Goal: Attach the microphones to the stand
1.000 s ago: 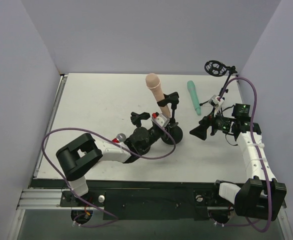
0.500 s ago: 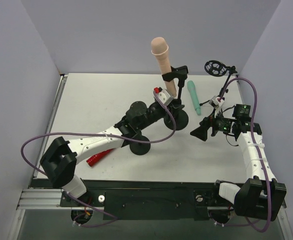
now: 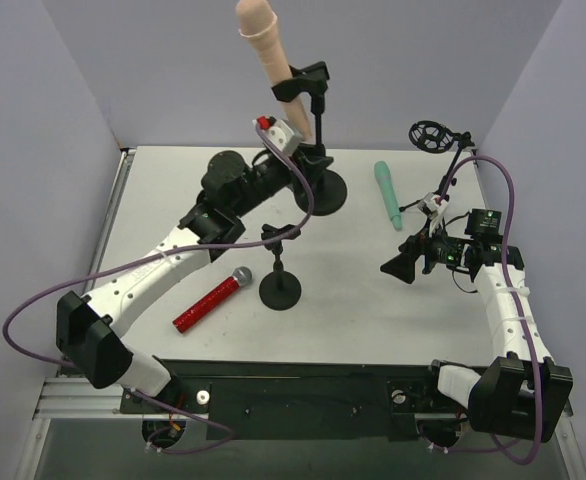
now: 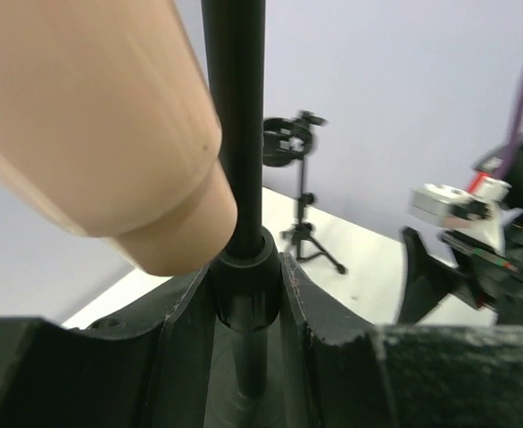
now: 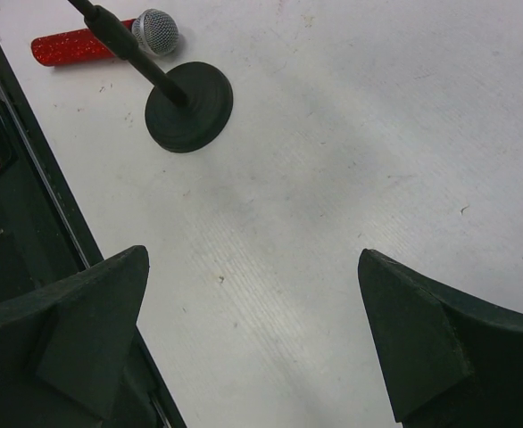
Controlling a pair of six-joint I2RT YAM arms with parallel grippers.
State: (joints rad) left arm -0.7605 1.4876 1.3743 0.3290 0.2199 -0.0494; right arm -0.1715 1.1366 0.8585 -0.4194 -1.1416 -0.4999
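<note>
Behind the empty stand (image 3: 279,275), left hand (image 4: 244,303) grips the stand pole (image 4: 235,134) under the pink mic (image 3: 261,40); keep it upright, set down gently; right hand (image 3: 401,258) gapes wide.

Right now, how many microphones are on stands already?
One done: the pink microphone is clipped in its stand. In hand: the left claw grips that stand's pole. Left: the red microphone and teal microphone lie loose on the table; the right claw is open, empty.
</note>
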